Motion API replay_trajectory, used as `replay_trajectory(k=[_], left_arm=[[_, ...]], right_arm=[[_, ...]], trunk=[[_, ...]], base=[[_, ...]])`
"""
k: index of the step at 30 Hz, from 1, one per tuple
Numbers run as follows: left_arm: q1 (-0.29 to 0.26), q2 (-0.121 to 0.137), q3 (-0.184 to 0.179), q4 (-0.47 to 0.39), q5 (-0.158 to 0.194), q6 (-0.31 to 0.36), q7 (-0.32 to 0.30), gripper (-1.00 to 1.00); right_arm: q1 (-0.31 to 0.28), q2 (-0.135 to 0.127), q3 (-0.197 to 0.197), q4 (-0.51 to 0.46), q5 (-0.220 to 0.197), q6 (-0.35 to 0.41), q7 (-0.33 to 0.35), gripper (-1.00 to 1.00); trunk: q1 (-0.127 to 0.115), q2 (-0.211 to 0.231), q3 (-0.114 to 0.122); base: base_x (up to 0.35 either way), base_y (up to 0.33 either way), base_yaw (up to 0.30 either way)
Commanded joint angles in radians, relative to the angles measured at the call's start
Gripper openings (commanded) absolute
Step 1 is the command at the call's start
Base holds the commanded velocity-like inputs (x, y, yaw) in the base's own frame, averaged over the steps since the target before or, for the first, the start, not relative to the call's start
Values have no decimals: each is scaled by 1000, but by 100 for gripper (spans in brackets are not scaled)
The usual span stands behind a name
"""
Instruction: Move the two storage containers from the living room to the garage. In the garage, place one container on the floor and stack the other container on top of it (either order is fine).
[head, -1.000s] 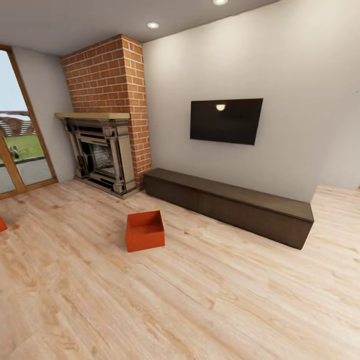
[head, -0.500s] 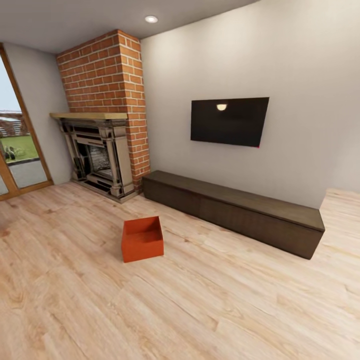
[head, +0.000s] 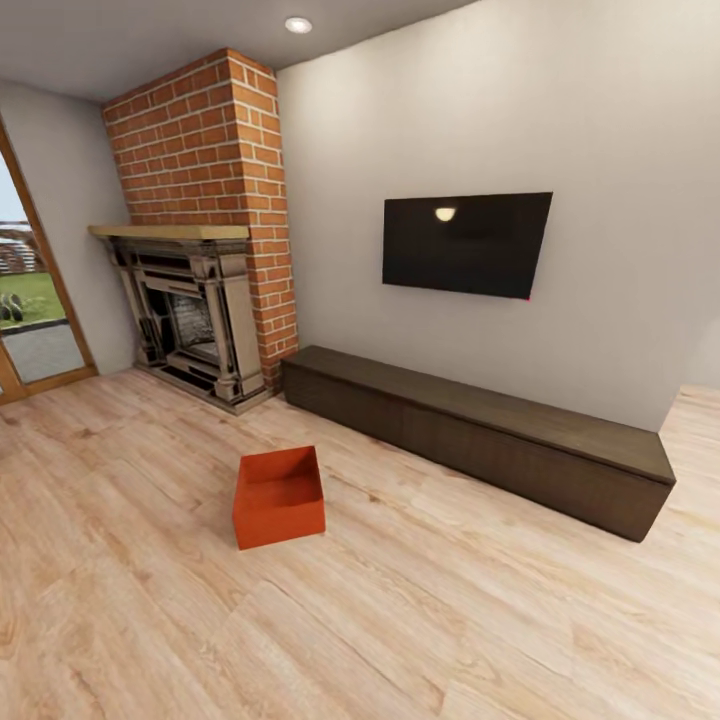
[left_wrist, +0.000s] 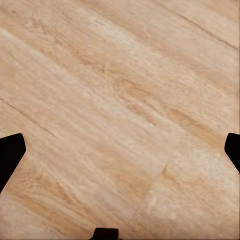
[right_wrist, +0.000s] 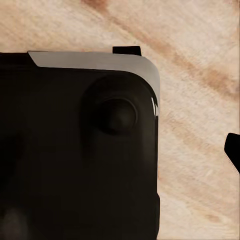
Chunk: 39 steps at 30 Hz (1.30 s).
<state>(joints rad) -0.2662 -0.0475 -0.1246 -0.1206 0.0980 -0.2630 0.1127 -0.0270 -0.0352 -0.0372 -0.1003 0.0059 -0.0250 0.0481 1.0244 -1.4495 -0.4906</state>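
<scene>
Orange-red rectangular thin-walled plastic bin (head: 279, 496) sits open-topped and upright on the light wood plank floor (head: 420, 620), lower left of centre in the head view. Bare floor surrounds it. A long dark wood cabinet (head: 480, 435) and a brick fireplace (head: 200, 250) stand beyond, against the walls. Left gripper (left_wrist: 120, 150): fingers wide apart over planks. Right gripper's state cannot be told.

Bright, even light from a ceiling spotlight (head: 297, 25), mirrored as glare on the television (head: 466, 243); renders soft, edges stretched.
</scene>
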Motion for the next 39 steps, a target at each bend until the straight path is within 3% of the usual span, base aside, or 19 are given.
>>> replay_trajectory(k=[1, 29, 39], left_arm=[[-1, 0, -9, 1, 10, -3, 4, 100], [-1, 0, -9, 1, 11, -3, 4, 100], [-1, 0, -9, 1, 11, -4, 4, 100]], right_arm=[[-1, 2, -4, 1, 0, -3, 4, 100], [0, 7, -4, 7, -2, -1, 2, 100], [-1, 9, -1, 8, 0, -1, 1, 100]], trunk=[[1, 0, -1], [1, 0, -1], [1, 0, -1]], base=[[344, 0, 0], [344, 0, 0], [344, 0, 185]])
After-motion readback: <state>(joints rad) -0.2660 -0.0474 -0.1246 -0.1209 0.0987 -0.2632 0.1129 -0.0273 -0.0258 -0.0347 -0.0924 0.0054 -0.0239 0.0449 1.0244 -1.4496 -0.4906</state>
